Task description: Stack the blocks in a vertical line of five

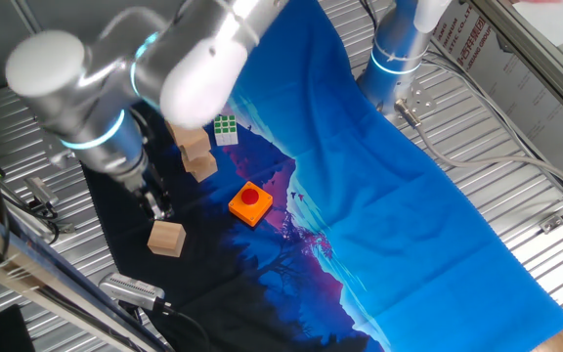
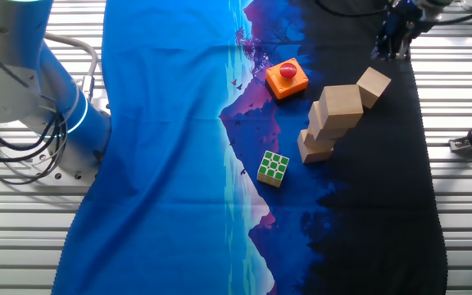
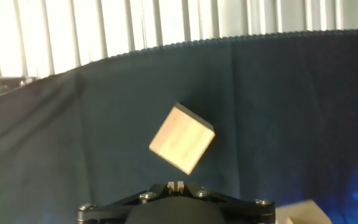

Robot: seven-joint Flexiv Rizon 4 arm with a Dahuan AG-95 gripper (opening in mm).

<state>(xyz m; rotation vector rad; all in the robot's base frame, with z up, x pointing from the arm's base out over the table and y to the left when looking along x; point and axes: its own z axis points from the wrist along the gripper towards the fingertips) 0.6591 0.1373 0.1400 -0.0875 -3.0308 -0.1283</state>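
A leaning pile of tan blocks (image 2: 332, 123) stands on the dark part of the cloth; the arm partly hides this pile (image 1: 197, 154) in one fixed view. One loose block (image 2: 373, 86) lies apart beside it, tilted diagonally in the hand view (image 3: 182, 138) and also seen on the cloth (image 1: 166, 238). My gripper (image 1: 155, 205) hovers just behind that loose block, apart from it (image 2: 392, 43). Its fingertips (image 3: 176, 185) are pressed together with nothing between them. A corner of another block (image 3: 298, 213) shows at the bottom right of the hand view.
A flat orange square with a red button (image 1: 250, 202) lies right of the blocks. A green-and-white puzzle cube (image 2: 273, 168) sits near the pile. A blue cloth (image 2: 170, 147) covers the slatted metal table (image 2: 465, 205). A second arm's base (image 1: 396, 56) stands at the back.
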